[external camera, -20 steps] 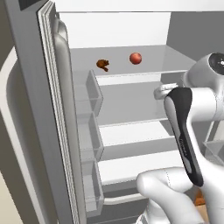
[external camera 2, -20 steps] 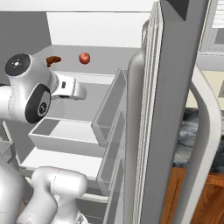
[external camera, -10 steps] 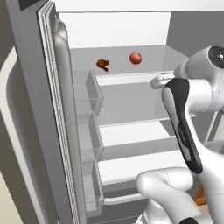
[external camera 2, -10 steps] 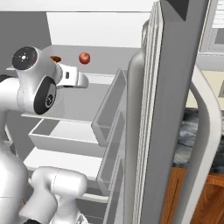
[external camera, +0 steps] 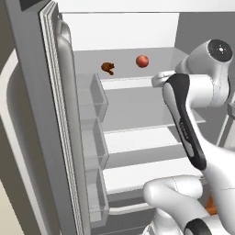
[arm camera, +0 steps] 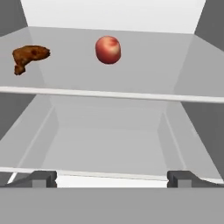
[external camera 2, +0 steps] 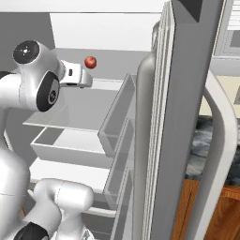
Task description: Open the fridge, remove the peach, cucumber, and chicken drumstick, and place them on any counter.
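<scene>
Smooth pale shelves line the open fridge (external camera: 137,119). On its top shelf sit the round, glossy peach (arm camera: 107,49) and the lumpy brown chicken drumstick (arm camera: 29,56), apart. End effector (arm camera: 112,177) hangs wide open, empty, before them.

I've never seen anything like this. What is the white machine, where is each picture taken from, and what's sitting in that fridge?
The white machine is a robot arm reaching into an open fridge. Two pictures come from cameras behind the arm, on its left and right. The third looks out from the hand itself: the two dark stubs at the bottom are the fingertips of its gripper, spread apart and holding nothing. On the top shelf lie a round red peach and, apart from it, a brown chicken drumstick. The shelf below looks bare.
</scene>
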Controlling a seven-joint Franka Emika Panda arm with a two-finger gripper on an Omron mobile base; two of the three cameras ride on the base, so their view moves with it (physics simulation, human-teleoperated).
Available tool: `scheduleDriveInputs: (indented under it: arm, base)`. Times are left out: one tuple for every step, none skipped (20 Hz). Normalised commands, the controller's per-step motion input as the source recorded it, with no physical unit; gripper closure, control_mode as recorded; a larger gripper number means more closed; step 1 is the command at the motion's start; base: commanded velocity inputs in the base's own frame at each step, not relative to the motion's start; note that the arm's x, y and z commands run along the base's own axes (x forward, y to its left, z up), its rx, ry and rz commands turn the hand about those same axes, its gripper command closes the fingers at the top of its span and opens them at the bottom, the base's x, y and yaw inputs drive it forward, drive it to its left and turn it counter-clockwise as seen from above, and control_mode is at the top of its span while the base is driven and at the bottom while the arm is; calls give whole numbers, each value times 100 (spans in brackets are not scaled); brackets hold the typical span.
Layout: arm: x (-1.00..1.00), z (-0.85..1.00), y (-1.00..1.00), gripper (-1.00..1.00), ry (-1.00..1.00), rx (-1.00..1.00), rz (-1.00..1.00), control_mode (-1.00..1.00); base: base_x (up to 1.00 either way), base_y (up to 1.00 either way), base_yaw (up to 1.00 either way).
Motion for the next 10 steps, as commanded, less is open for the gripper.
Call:
scheduleDriveInputs:
  arm:
    - [19, 0, 19, -100, 0, 0, 2, -100]
    - [19, 6, 20, -100, 0, 0, 2, -100]
    - [21, 5, 21, -100, 0, 0, 2, -100]
    - [26, 8, 22, -100, 0, 0, 3, -100]
    - [29, 11, 21, -100, 0, 0, 1, -100]
    - [29, 11, 21, -100, 0, 0, 0, -100]
    - [25, 16, 19, -100, 3, 0, 0, -100]
    - [22, 10, 18, -100, 11, 0, 0, -100]
    - [18, 4, 11, -100, 20, 6, 0, -100]
    - [13, 0, 0, -100, 20, 7, 0, -100]
  base:
    - [0, 0, 0]
    - [0, 0, 0]
    - [0, 0, 0]
    - [0, 0, 0]
    - [0, 0, 0]
    - [0, 0, 0]
    - [0, 0, 0]
    - [0, 0, 0]
    - [0, 0, 0]
    - [0, 0, 0]
